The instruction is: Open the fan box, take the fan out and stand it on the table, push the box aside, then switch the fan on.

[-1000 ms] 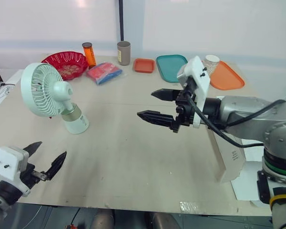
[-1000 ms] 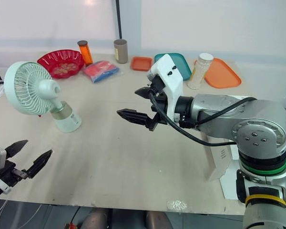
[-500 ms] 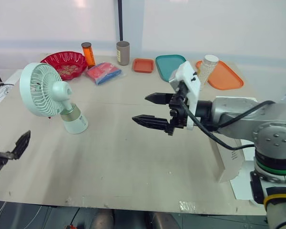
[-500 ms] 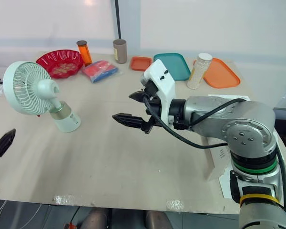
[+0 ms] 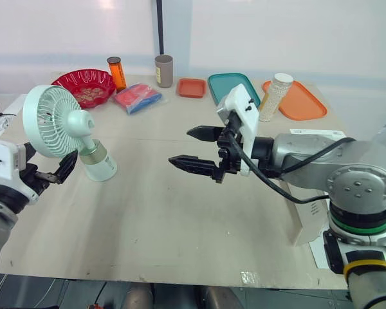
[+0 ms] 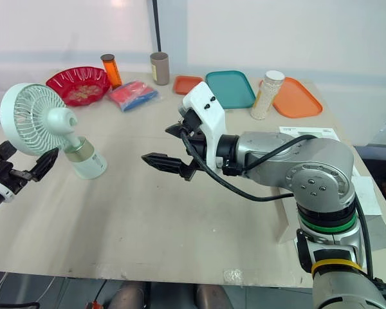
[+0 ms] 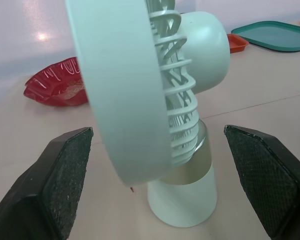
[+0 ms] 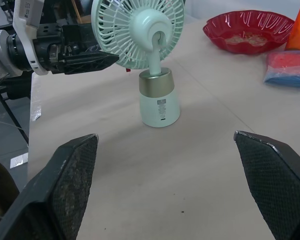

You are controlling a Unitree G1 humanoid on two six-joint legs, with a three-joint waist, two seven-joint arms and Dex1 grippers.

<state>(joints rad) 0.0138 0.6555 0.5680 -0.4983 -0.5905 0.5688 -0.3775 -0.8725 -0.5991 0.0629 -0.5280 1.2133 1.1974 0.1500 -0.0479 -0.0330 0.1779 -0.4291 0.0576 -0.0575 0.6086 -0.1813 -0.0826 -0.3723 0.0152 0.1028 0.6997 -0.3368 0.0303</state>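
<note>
i am finding the fan (image 5: 55, 122) standing upright at the left of the table (image 5: 180, 212), my left gripper (image 5: 48, 164) spread open just beside it, the right gripper (image 5: 180, 147) open and empty mid-table, and i am judging that an off-centre push at the switch risks toppling it.

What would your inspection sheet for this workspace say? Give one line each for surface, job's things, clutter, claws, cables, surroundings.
Surface: beige table.
Job's things: fan stands upright at the left; white box stands at the right edge.
Clutter: along the back, red bowl, orange bottle, brown cup, blue packet, small orange tray, teal tray, white jar, big orange tray.
Claws: left claw open, close by the fan, not gripping; right claw open over mid-table.
Cables: black cable loops along the right arm.
Surroundings: white wall behind.
</note>
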